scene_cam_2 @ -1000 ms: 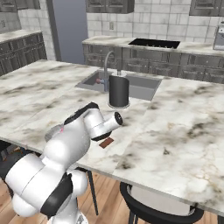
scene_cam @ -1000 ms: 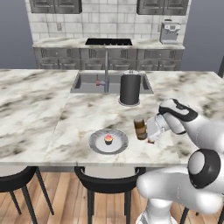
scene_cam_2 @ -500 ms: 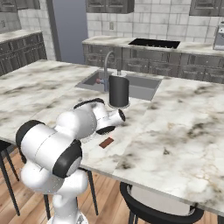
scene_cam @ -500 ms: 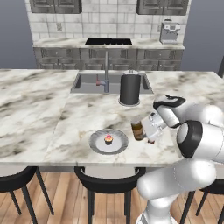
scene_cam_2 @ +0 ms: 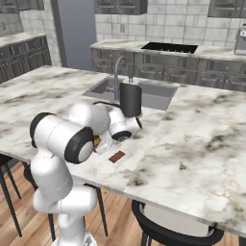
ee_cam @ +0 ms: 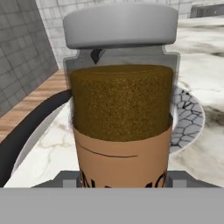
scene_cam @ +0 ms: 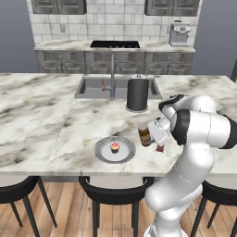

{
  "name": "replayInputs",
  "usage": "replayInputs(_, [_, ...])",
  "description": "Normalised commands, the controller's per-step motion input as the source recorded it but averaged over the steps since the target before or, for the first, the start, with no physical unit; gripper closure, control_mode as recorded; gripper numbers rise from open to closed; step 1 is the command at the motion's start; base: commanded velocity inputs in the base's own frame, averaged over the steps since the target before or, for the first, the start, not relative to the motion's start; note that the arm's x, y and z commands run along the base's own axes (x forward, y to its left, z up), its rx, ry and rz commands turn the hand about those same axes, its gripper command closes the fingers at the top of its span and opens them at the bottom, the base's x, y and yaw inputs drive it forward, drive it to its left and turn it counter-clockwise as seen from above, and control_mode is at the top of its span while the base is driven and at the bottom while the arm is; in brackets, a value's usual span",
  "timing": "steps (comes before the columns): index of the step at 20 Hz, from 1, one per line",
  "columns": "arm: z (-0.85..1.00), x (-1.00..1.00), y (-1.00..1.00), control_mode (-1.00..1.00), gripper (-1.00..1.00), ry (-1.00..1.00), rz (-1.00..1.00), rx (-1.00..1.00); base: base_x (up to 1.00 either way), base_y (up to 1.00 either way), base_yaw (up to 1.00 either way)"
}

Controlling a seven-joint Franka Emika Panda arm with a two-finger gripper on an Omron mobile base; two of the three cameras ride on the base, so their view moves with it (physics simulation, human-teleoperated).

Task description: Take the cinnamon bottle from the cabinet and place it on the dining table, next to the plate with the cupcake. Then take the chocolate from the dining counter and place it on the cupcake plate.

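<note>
Room: kitchen with grey tiled back wall, dark cabinets and a cooktop behind a large marble dining table (scene_cam: 41, 115) with a sink (scene_cam: 97, 88) set in it.
Left base view, jar: cinnamon bottle (scene_cam: 145, 134) is held by the gripper just above the marble, top leaning left, just right of the plate (scene_cam: 104, 152), apart from its rim.
Left base view, plate: 1 cupcake (scene_cam: 115, 147) sits near its middle.
Left base view, hand: gripper (scene_cam: 152, 135) is at the jar's right side, level with it; arm bends over from the right.
Left base view, other: black cylinder (scene_cam: 137, 94) stands by the sink, behind the jar; a bit of the chocolate (scene_cam: 160, 148) shows under the arm.
Right base view, chocolate: bar (scene_cam_2: 116, 156) lies flat on the marble, just right of the arm, long axis running diagonally.
Right base view, jar: mostly hidden behind the arm.
Hand view, jar: bottle (ee_cam: 121, 105) looks upright in this view, pale lid on top, brown powder inside, label below.
Hand view, grip: fingers sit on either side of the jar's base, closed on it.
Hand view, plate: grey rim (ee_cam: 188, 116) shows just behind the jar.
</note>
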Motion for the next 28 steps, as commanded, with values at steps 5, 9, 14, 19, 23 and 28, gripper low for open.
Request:
replayInputs(5, [-0.23, 0.19, 0.03, -1.00, 1.00, -0.02, 0.01, 0.00, 0.00, 0.00, 0.00])
replayInputs(9, [-0.24, 0.13, 0.14, -1.00, 1.00, 0.00, 0.01, 0.00, 0.00, 0.00, 0.00])
replayInputs(14, [-0.22, 0.23, 0.03, -1.00, 1.00, -0.01, 0.02, 0.00, 0.00, 0.00, 0.00])
replayInputs(19, [-0.22, 0.28, -0.02, -1.00, 1.00, 0.00, 0.07, 0.00, 0.00, 0.00, 0.00])
replayInputs(23, [-0.22, 0.25, 0.00, -1.00, 1.00, 0.00, 0.08, 0.00, 0.00, 0.00, 0.00])
replayInputs(28, [-0.24, 0.17, -0.02, -1.00, 1.00, -0.03, 0.09, 0.00, 0.00, 0.00, 0.00])
